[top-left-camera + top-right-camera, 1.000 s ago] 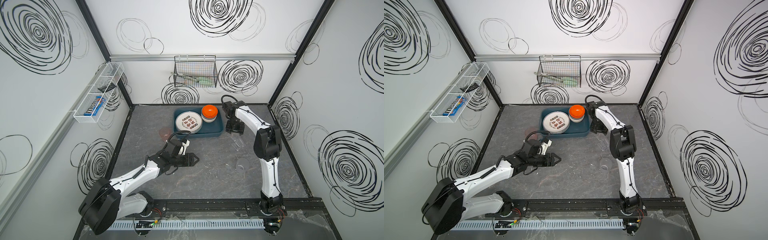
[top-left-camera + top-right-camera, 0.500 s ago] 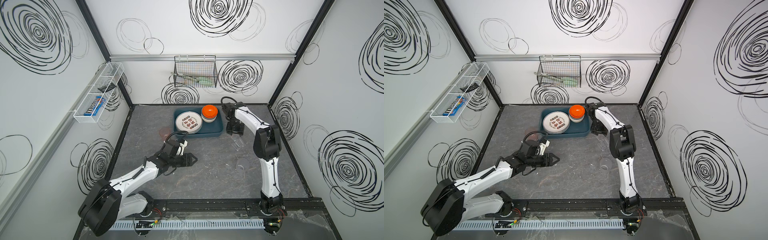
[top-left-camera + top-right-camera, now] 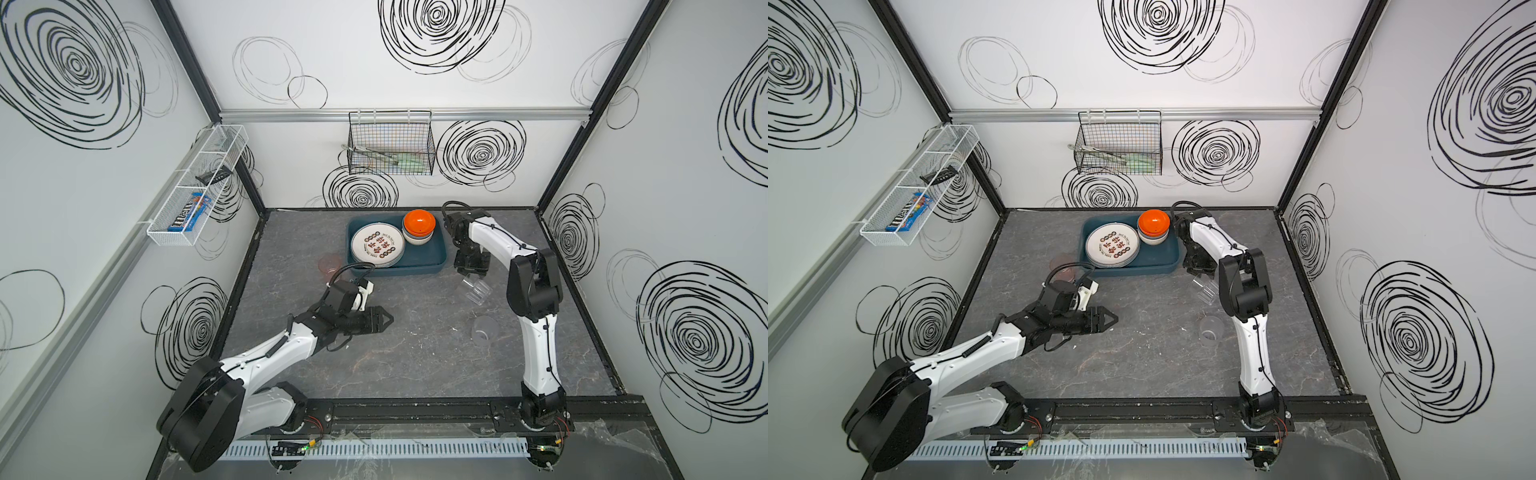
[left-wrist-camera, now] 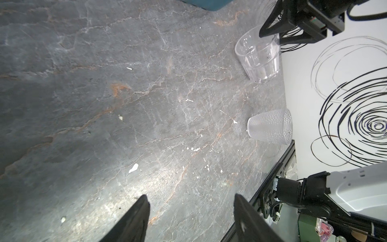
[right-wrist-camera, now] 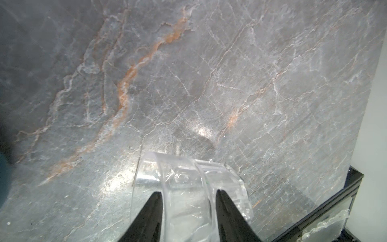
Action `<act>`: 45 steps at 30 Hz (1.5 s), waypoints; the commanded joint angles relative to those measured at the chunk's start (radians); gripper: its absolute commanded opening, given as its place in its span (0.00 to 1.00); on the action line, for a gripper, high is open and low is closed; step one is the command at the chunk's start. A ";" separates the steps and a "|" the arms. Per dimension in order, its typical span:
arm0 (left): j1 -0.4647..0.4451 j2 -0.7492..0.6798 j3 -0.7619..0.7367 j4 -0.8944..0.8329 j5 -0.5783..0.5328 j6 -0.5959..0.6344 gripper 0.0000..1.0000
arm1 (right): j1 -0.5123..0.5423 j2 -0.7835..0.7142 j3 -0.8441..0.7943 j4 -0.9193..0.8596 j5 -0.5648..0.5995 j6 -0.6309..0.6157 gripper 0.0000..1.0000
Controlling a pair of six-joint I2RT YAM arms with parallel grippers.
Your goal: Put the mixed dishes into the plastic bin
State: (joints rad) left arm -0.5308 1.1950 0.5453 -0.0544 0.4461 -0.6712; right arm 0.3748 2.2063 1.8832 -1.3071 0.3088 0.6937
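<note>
The right gripper [image 5: 189, 194] moves the most: its two jaws come closer together and it sits a little lower. The left arm hardly moves at all.

Nearest to us, in the middle of the grey table [image 3: 415, 374], the left gripper [image 4: 190, 198] hangs well above the bare top. Its jaws are spread wide and there is nothing between them.

On the near right a dimpled clear tumbler [image 3: 484, 332] stands alone, mouth up. Nothing touches it.

A bit farther back on the right lies the ribbed clear tumbler [image 3: 477, 291]. It looks tipped on its side, with its mouth facing the far end. The right gripper reaches down onto its rim, and in the right wrist view one jaw is on each side of the glass wall. I cannot tell if they squeeze it tight yet.

Farther back on the left, a pink tumbler [image 3: 330, 264] sits on the table, just beside the near left corner of the plastic bin [image 3: 436, 268].

The bin is at the far middle. Inside it are the white plates [image 3: 377, 249] on the left and a stack of bowls [image 3: 419, 226] with an orange one on top.

So I think the plates and bowls are done, and three tumblers are left outside. The ribbed one looks like the next to go. The glass is ribbed, but it could still slip.
</note>
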 commanded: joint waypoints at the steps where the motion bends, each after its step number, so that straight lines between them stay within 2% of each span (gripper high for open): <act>1: 0.009 0.009 -0.008 0.040 -0.001 -0.004 0.67 | -0.004 -0.003 -0.014 -0.046 0.029 0.019 0.36; 5: 0.009 0.017 -0.008 0.041 -0.003 -0.004 0.67 | -0.006 -0.023 -0.011 -0.046 0.038 0.015 0.22; 6: 0.009 0.018 -0.008 0.041 -0.003 -0.004 0.67 | -0.007 -0.029 -0.010 -0.045 0.041 0.014 0.21; 10: 0.012 0.019 -0.007 0.030 -0.009 -0.001 0.67 | -0.009 -0.060 -0.015 -0.044 0.044 0.011 0.03; 11: 0.012 0.019 -0.005 0.028 -0.010 -0.001 0.67 | -0.008 -0.067 -0.017 -0.044 0.046 0.011 0.01; 18: 0.013 0.021 0.016 -0.006 -0.028 0.001 0.67 | 0.005 -0.151 -0.059 -0.016 0.061 -0.001 0.00; 31: 0.015 -0.004 0.081 -0.147 -0.097 -0.001 0.67 | 0.027 -0.403 -0.276 0.240 -0.005 -0.080 0.00; 38: 0.029 -0.048 0.124 -0.218 -0.116 -0.028 0.67 | 0.033 -0.472 -0.275 0.323 -0.054 -0.130 0.00; 45: 0.064 -0.099 0.119 -0.218 -0.084 -0.077 0.68 | 0.049 -0.464 -0.207 0.388 -0.090 -0.165 0.00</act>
State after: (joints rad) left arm -0.4839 1.1183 0.6453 -0.2680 0.3515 -0.7193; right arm 0.4107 1.7592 1.6257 -0.9741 0.2356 0.5503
